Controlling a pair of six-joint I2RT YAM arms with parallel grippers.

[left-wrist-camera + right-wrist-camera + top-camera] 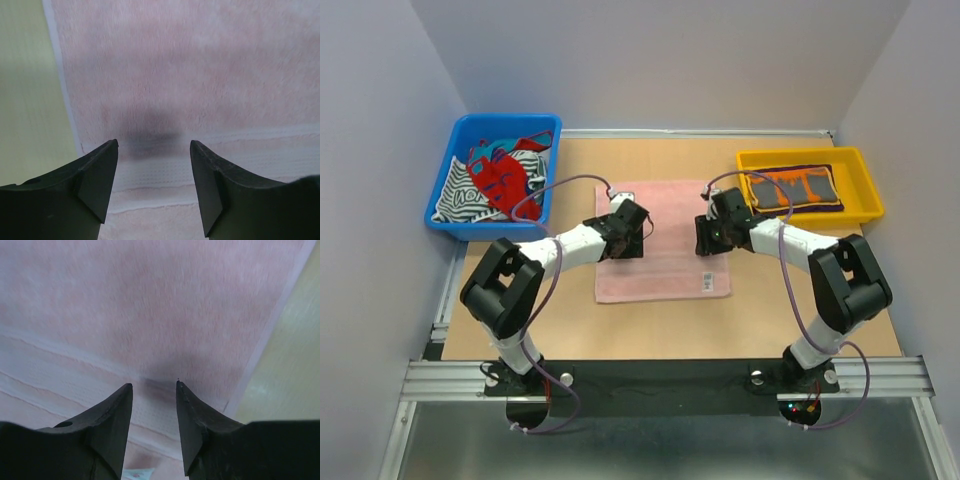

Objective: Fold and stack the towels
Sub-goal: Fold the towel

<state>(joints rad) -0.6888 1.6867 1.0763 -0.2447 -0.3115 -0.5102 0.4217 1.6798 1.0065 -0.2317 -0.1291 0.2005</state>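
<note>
The pale pink towel [665, 262] lies flat in the middle of the bench [770, 320]. The grey-and-orange towel [790, 187] sits on the dark purple towel [820, 208] in the yellow bin [810, 153], far right corner. The left pincer [154, 145] and the right pincer [154, 385] hang spread, empty, over the pink towel's side edges. If one grabs only fuzz, the fold may go crooked. Smooth tan bench, plain grey walls [660, 60].

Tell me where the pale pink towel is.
Top view: the pale pink towel lies flat on the table, between the blue bin on its left and the yellow tray on its right.
</note>
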